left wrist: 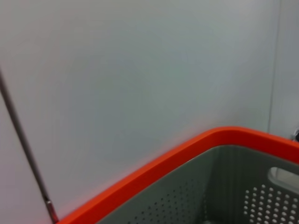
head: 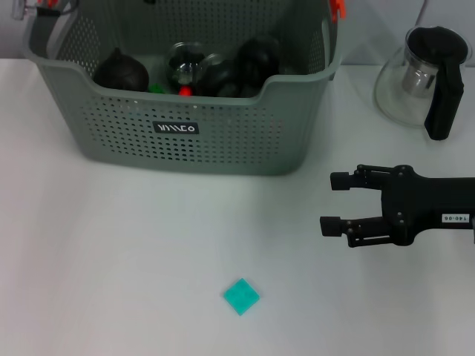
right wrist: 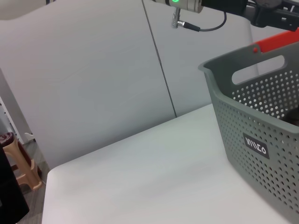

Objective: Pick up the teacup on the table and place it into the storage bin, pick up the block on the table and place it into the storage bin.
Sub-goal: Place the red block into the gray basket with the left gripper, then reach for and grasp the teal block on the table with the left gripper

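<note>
Storage bin [head: 185,141] sits at the far side of the table [head: 111,259], centre-left, black label facing the near side. It holds several dark round items plus a clear glass piece [head: 184,65]; can't tell if that one is the teacup. Orange clip [head: 338,9] shows at the bin's far-right rim.

Block [head: 241,296]: small teal square, flat on the table, near side, roughly centre, well clear of the bin and in front of its right half.

Right gripper [head: 330,202] reaches in from the right edge, level over the table, between the bin's near-right corner and the block, to the right of both. Fingers [head: 340,179] open, spread apart, nothing between them. Not touching bin or block.

Glass teapot [head: 415,78] with black lid and handle stands far right, beyond the right arm.

Left gripper not visible in head view. Left wrist view shows only the orange rim [left wrist: 177,156] and perforated inner wall of the bin against a pale wall panel; finger state can't be told.

Right wrist view looks across bare table toward the bin's labelled wall.
</note>
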Action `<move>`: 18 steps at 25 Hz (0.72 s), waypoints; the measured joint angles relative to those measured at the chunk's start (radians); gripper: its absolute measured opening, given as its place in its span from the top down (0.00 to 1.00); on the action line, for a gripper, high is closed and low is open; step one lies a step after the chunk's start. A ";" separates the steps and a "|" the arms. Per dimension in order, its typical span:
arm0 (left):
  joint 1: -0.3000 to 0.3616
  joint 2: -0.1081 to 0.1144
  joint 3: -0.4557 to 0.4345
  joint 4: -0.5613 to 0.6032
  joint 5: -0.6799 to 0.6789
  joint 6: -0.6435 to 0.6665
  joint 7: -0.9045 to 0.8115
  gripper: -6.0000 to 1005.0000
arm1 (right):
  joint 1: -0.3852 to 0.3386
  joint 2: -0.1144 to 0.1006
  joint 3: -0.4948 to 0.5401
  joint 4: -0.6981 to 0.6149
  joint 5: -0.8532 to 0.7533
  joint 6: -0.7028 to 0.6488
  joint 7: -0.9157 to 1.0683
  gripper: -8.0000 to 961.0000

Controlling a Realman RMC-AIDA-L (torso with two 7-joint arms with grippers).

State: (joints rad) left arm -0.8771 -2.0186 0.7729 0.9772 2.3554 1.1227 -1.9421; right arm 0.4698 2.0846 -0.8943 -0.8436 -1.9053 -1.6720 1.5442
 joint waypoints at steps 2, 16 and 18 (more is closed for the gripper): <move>0.006 -0.001 0.012 0.042 0.013 0.010 -0.032 0.65 | -0.002 0.000 0.000 0.000 0.000 -0.003 0.000 0.03; 0.228 -0.125 0.153 0.628 0.005 0.619 -0.062 0.19 | -0.010 0.000 0.022 0.011 0.000 0.000 -0.005 0.03; 0.271 -0.140 0.223 0.646 0.034 0.636 -0.064 0.13 | -0.008 0.000 0.027 0.012 0.000 0.003 -0.004 0.03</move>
State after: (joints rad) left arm -0.6061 -2.1588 0.9958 1.6230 2.3897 1.7588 -2.0060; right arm 0.4617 2.0847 -0.8673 -0.8314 -1.9051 -1.6693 1.5398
